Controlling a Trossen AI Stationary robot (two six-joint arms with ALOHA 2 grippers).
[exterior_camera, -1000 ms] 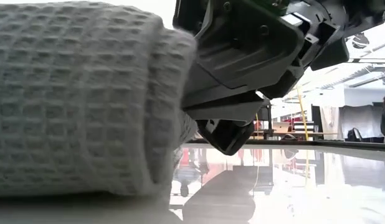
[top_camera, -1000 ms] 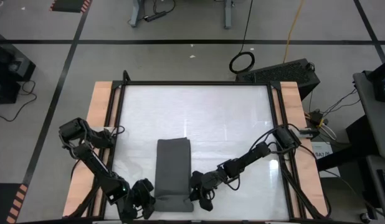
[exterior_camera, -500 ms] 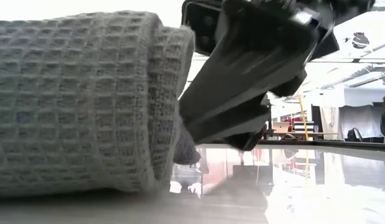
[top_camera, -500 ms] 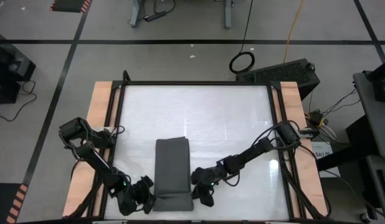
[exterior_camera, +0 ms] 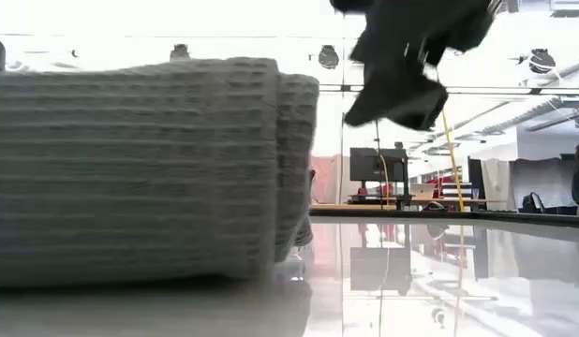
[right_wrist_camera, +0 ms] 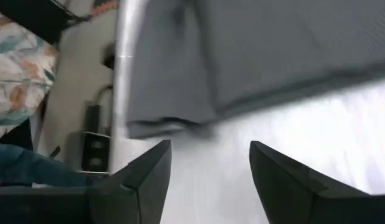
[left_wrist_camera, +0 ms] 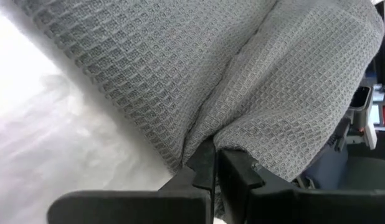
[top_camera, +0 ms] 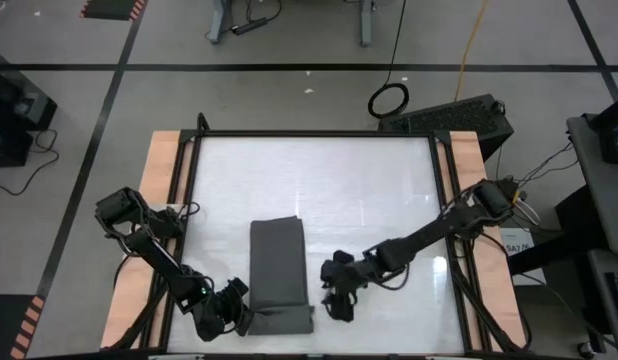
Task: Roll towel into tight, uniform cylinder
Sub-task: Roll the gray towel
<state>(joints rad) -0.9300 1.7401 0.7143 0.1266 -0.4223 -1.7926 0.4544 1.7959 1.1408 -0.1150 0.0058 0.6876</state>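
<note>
Towel (top_camera: pixel 278 272) lies folded at table's 6 o'clock, left gripper (top_camera: pixel 237 317) pinching its near-left corner tight, right gripper (top_camera: pixel 337 300) at 5 o'clock, jaws spread, empty; roll best begins with both corners gripped level, tension even.

Left wrist view: left end effector (left_wrist_camera: pixel 212 177) sits at the frame's lower edge, its two dark fingers (left_wrist_camera: pixel 239 177) pressed together with almost no gap, pinching a fold of the towel (left_wrist_camera: pixel 199 68). Towel is grey waffle-weave cloth, filling most of the frame. A crease runs from the pinch point up through the fabric, dividing it into two bulging lobes. Beside the towel lies a pale, glossy surface (left_wrist_camera: pixel 52 140) with faint reflections. Behind the cloth's far edge, dark equipment shows, indistinct.
</note>
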